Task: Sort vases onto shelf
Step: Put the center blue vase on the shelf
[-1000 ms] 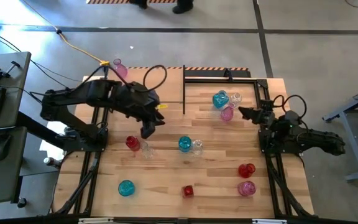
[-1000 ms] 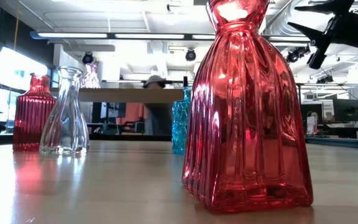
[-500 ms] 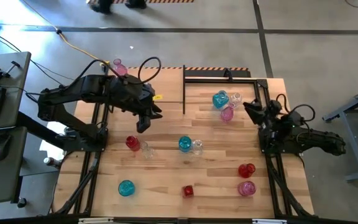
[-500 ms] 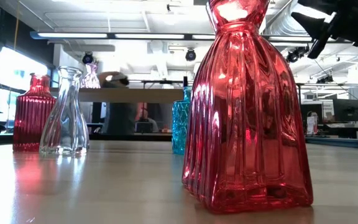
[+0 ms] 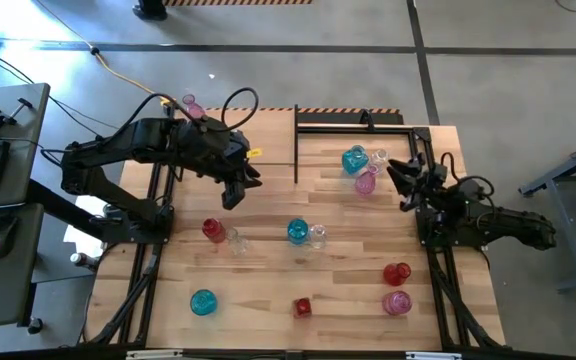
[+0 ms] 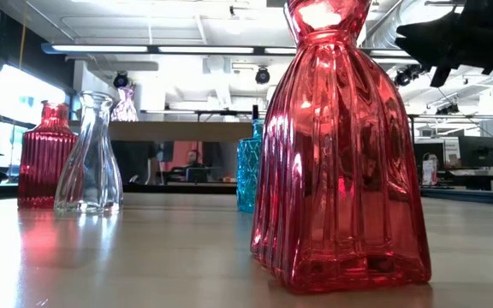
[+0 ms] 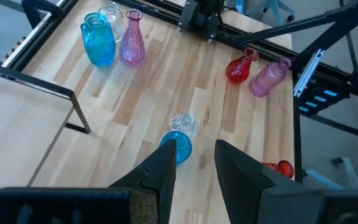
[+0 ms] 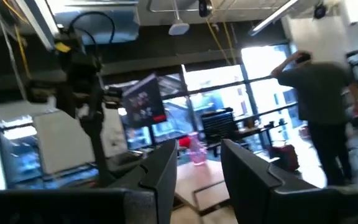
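Note:
Several glass vases stand on the tabletop: teal (image 5: 354,160), clear (image 5: 377,157) and pink (image 5: 366,182) at the far right, and red (image 5: 212,229) beside clear (image 5: 236,240) on the left. Teal (image 5: 297,231) stands beside clear (image 5: 317,236) mid-table. One pink vase (image 5: 190,105) stands on the shelf (image 5: 268,135) at its far left corner. My left gripper (image 5: 232,197) hangs open above the table just near of the shelf. My right gripper (image 5: 400,178) is open at the right edge, raised and pointing slightly upward. Neither holds anything.
Near the front edge stand a teal vase (image 5: 203,301), a red one (image 5: 303,307) that fills the low view (image 6: 341,154), another red (image 5: 396,273) and a pink (image 5: 396,302). Black frame rails (image 5: 353,125) border the far right. A person (image 8: 319,106) stands in the room beyond.
My right gripper has rolled about its own pointing line while staying in place at the right edge. Nothing on the table has moved.

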Available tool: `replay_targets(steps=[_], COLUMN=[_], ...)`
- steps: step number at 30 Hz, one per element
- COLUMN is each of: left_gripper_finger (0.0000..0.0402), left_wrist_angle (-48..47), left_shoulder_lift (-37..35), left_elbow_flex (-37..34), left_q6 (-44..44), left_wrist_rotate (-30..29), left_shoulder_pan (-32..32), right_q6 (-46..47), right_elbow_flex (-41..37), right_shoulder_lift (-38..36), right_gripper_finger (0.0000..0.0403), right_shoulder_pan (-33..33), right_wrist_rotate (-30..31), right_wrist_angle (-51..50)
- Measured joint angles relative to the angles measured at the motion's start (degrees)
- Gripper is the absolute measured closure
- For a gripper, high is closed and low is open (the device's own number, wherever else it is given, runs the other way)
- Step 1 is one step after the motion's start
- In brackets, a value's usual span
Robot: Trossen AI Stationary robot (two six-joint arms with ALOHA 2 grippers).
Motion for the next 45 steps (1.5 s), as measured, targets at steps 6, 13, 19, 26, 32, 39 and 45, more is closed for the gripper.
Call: replay_targets(steps=[6,13,19,26,32,39,45], left_gripper_finger=[0.0301,0.0301,0.0301,0.0301,0.0301,0.0301,0.0301], left_wrist_angle=[0.00,0.00,0.00,0.00,0.00,0.00,0.00], left_shoulder_lift=[0.00,0.00,0.00,0.00,0.00,0.00,0.00], left_elbow_flex=[0.00,0.00,0.00,0.00,0.00,0.00,0.00], left_q6=[-0.89,-2.04,-1.98,-1.93,-0.87,-0.84,-1.07], left_wrist_rotate=[-0.01,-0.03,-0.26,-0.26,-0.26,-0.24,-0.24], left_shoulder_pan=[0.00,0.00,0.00,0.00,0.00,0.00,0.00], right_q6=[-6.25,-7.34,-6.43,-2.38,3.46,8.04,10.18], right_elbow_flex=[3.12,14.80,24.80,36.01,44.61,52.20,56.29], right_shoulder_lift=[0.07,2.84,8.85,18.66,27.08,35.86,41.50], right_gripper_finger=[0.0286,0.0286,0.0286,0.0286,0.0286,0.0286,0.0286], right_shoulder_pan=[0.00,0.00,0.00,0.00,0.00,0.00,0.00], right_wrist_rotate=[2.26,2.30,2.29,2.22,1.64,-4.28,-8.55], right_wrist_angle=[-4.56,-17.99,-24.84,-32.58,-42.90,-48.94,-49.57])
